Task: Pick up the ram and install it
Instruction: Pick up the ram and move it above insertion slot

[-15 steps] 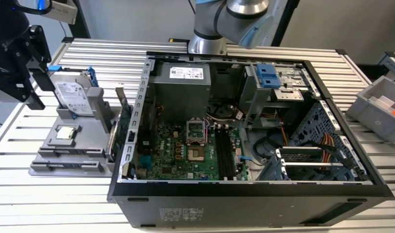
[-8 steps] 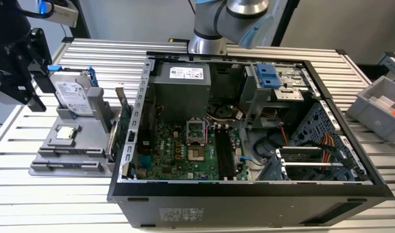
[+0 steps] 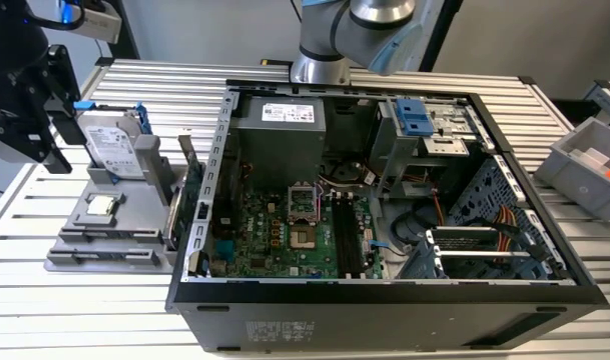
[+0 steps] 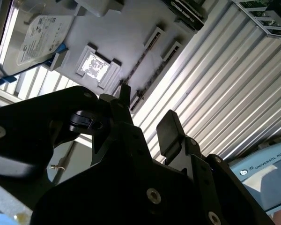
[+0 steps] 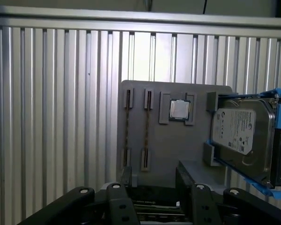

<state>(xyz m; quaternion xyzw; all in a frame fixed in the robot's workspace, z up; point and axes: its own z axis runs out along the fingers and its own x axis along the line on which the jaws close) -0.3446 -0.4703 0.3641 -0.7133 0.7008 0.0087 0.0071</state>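
The ram (image 5: 146, 127) is a thin dark stick standing on edge in a slot of the grey tray (image 5: 168, 140), with a second like stick (image 5: 127, 127) beside it. In the second wrist view the ram (image 4: 146, 55) shows as a thin dotted line on the tray (image 4: 126, 33). My gripper (image 5: 154, 180) hangs well above the tray, open, with nothing between its fingers (image 4: 171, 127). In the exterior view the gripper (image 3: 56, 150) is at the far left, over the tray (image 3: 134, 219). The black motherboard slots (image 3: 350, 240) lie inside the open computer case (image 3: 385, 300).
On the tray also sit a silver hard drive with blue clips (image 3: 112, 150) and a small square chip (image 3: 103, 204). A green card (image 3: 176, 206) stands between the tray and the case wall. A grey bin (image 3: 590, 161) is at the exterior view's right. The table is ribbed metal.
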